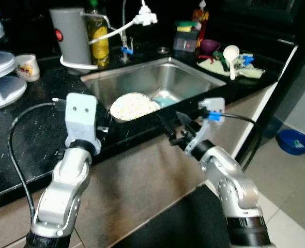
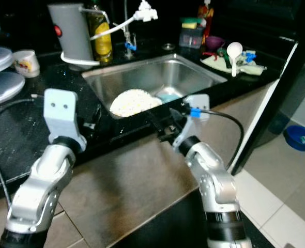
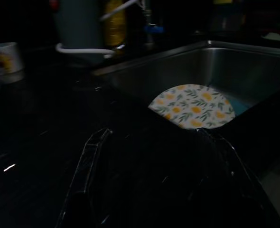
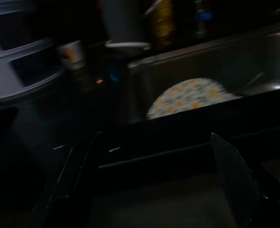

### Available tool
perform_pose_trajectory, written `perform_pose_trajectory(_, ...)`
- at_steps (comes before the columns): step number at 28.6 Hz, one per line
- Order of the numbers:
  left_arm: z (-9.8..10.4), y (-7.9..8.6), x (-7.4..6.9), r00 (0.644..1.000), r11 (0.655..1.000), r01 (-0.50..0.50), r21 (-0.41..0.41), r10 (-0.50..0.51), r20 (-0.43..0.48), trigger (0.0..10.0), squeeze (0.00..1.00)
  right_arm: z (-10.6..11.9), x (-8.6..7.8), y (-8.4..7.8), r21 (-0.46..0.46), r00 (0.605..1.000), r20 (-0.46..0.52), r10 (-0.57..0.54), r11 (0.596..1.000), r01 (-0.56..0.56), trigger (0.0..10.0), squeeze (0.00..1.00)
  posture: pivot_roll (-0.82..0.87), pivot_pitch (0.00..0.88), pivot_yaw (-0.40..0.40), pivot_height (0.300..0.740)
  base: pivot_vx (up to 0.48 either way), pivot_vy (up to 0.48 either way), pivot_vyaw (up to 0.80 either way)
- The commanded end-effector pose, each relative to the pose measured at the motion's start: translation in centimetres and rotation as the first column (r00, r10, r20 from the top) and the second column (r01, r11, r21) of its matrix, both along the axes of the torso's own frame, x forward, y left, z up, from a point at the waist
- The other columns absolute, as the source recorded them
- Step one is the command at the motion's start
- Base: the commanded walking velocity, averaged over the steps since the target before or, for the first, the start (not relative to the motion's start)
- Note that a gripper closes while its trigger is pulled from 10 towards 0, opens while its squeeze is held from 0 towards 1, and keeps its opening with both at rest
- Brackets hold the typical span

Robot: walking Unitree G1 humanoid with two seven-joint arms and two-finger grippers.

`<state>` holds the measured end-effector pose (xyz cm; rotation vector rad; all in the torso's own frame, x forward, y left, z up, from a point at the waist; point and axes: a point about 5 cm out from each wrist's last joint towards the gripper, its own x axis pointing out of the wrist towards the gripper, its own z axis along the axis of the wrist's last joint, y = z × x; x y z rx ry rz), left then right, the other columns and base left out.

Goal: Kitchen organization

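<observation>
- Both grippers, left gripper (image 3: 149, 175) and right gripper (image 4: 154, 175), hover spread wide and empty before the sink (image 1: 194, 82).
- Floral plate (image 1: 133, 106) leans inside the sink, likely awaiting pickup.

We see a blue bowl (image 1: 295, 141) on the tiled floor (image 1: 292, 201) well right of the counter, and a white tiered stand (image 1: 1, 77) at its far left.
</observation>
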<state>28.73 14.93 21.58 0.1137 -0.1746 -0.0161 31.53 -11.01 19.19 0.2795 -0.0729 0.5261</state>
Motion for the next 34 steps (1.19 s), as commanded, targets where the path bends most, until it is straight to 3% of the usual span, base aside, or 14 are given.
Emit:
perform_pose_trajectory(1, -0.2, 0.0, -0.1, 1.000, 1.000, 0.003, 0.011, -0.003, -0.012, 10.0, 0.00, 0.2, -0.1, 0.0, 0.005, 1.000, 0.005, 0.002, 1.000, -0.003, 10.0, 0.00, -0.01, 0.000, -0.054, 0.740, -0.307, 0.000, 0.00)
perform_pose_trajectory(12, -0.5, 0.1, 0.0, 1.000, 1.000, -0.003, 0.009, 0.003, -0.023, 10.0, 0.00, 0.4, -0.2, -0.1, 0.003, 1.000, 0.016, 0.024, 1.000, -0.024, 10.0, 0.00, -0.01, 0.000, -0.059, 0.740, -0.307, 0.000, 0.05)
perform_pose_trajectory(34, -0.3, 0.6, 0.0, 0.999, 0.999, -0.038, 0.028, 0.037, 0.013, 10.0, 0.00, 2.4, -0.6, 0.8, -0.016, 0.984, 0.109, 0.138, 0.990, -0.137, 10.0, 0.00, 0.00, 0.000, -0.062, 0.740, 0.000, 0.000, 0.79)
